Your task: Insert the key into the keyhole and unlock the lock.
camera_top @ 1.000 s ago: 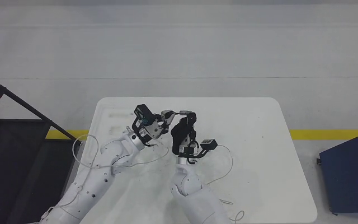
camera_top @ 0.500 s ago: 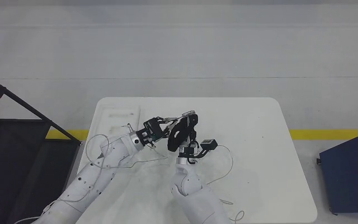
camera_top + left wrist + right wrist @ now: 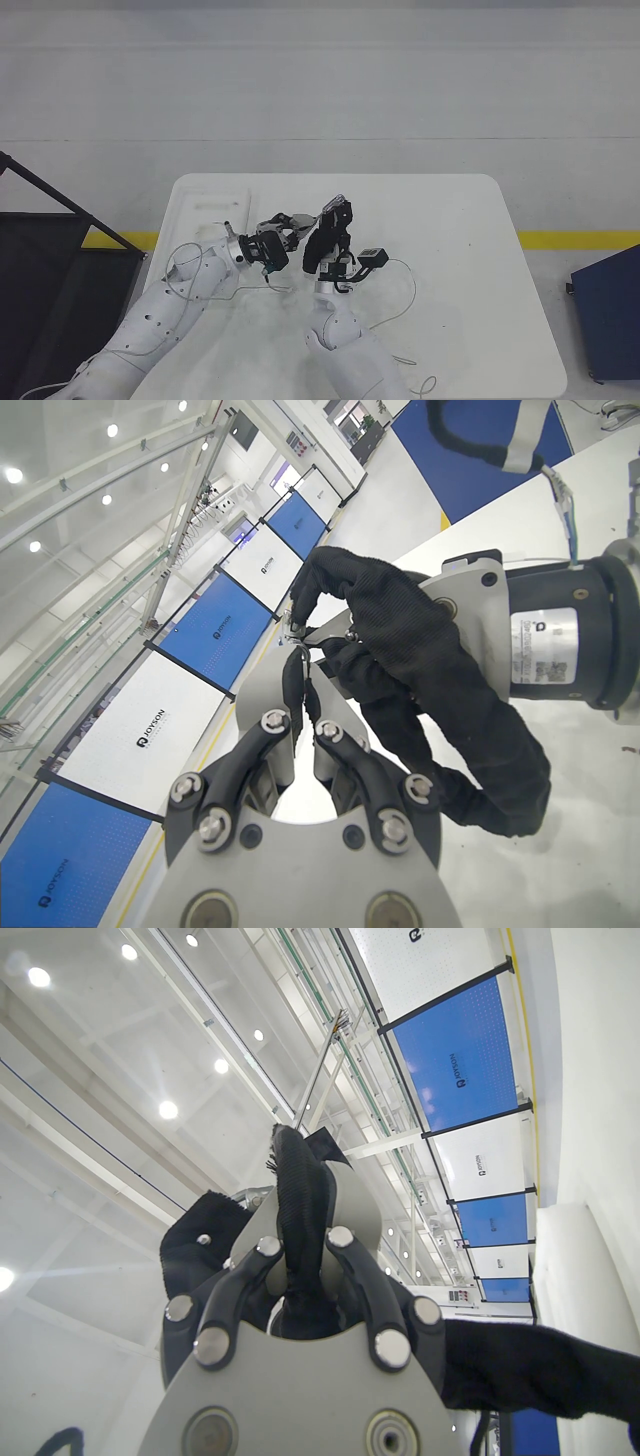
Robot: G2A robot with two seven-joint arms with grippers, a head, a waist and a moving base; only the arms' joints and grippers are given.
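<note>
Our left gripper (image 3: pixel 301 667), jaws pinched shut on the key (image 3: pixel 303 648), has swung nearer since earlier. It meets the lock (image 3: pixel 294 627), clamped in our right gripper (image 3: pixel 292 1148).

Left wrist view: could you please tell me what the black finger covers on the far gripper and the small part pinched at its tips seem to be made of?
The finger covers: matte black knitted fabric, judging by the ribbed weave and soft folds. The small part: probably bare metal, silvery with bright glints; too small to tell more.

Clamped left end effector (image 3: pixel 300 665) nearly touches clamped right end effector (image 3: pixel 299 1160).
</note>
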